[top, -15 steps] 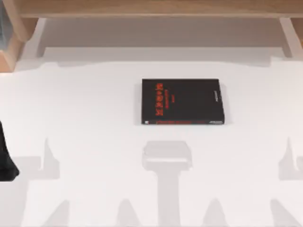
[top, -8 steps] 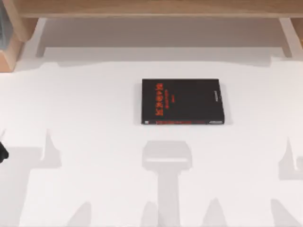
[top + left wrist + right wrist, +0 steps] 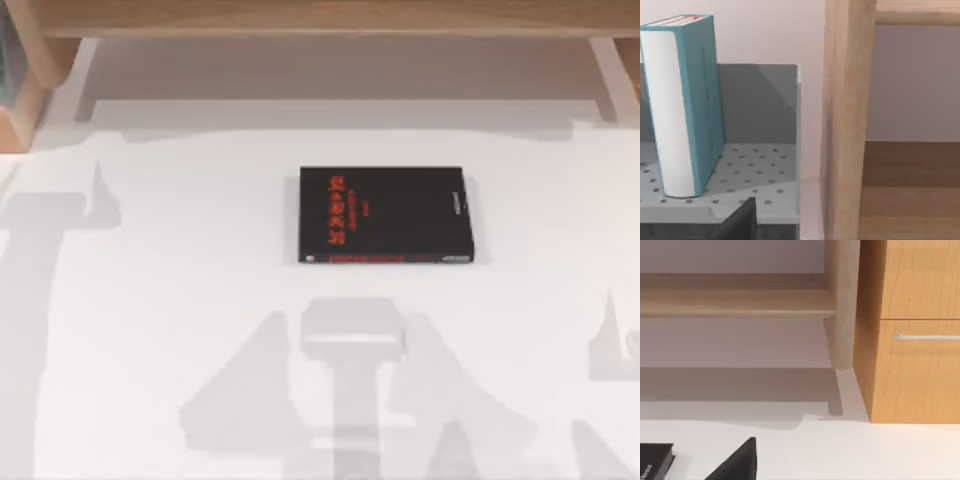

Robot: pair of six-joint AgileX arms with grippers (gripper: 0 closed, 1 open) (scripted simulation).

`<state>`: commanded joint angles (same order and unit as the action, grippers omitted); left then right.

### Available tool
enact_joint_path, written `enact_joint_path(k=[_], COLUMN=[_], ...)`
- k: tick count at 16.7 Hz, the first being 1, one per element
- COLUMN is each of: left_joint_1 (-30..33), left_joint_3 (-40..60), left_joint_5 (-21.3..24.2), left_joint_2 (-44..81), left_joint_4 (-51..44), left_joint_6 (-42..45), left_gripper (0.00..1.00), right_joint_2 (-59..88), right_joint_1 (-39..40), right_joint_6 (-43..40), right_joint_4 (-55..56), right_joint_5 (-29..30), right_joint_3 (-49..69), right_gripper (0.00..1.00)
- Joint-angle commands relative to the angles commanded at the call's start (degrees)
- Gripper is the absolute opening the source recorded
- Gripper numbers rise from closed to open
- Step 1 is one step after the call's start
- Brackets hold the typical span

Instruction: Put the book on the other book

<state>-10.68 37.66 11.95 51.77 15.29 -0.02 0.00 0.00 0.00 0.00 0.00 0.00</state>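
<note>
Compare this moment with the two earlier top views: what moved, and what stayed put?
The left arm moved: the dark part of it at the top view's left edge shrank and has now left that edge, and the shadows on the table shifted. Its wrist camera now faces the teal book, standing upright on a grey perforated rack. Nothing was gripped or released. The black book stayed where it was.

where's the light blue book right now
In the left wrist view the light blue book stands upright on a grey perforated rack, beside a wooden post; it is not yet on the black book.
</note>
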Motion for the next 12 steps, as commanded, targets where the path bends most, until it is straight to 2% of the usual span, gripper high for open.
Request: enact_joint_path(k=[6, 12], left_joint_1=[-6.77, -11.66], left_joint_3=[23.54, 40.35], left_joint_5=[7.40, 12.59], left_joint_2=[35.65, 58.82], left_joint_4=[9.53, 16.38], left_joint_6=[-0.06, -0.11], left_gripper=[1.00, 1.00], right_joint_2=[0.00, 0.00], right_joint_1=[0.00, 0.00], right_joint_6=[0.00, 0.00], right_joint_4=[0.00, 0.00], right_joint_5=[0.00, 0.00], right_joint_3=[0.00, 0.00], right_gripper=[1.00, 1.00])
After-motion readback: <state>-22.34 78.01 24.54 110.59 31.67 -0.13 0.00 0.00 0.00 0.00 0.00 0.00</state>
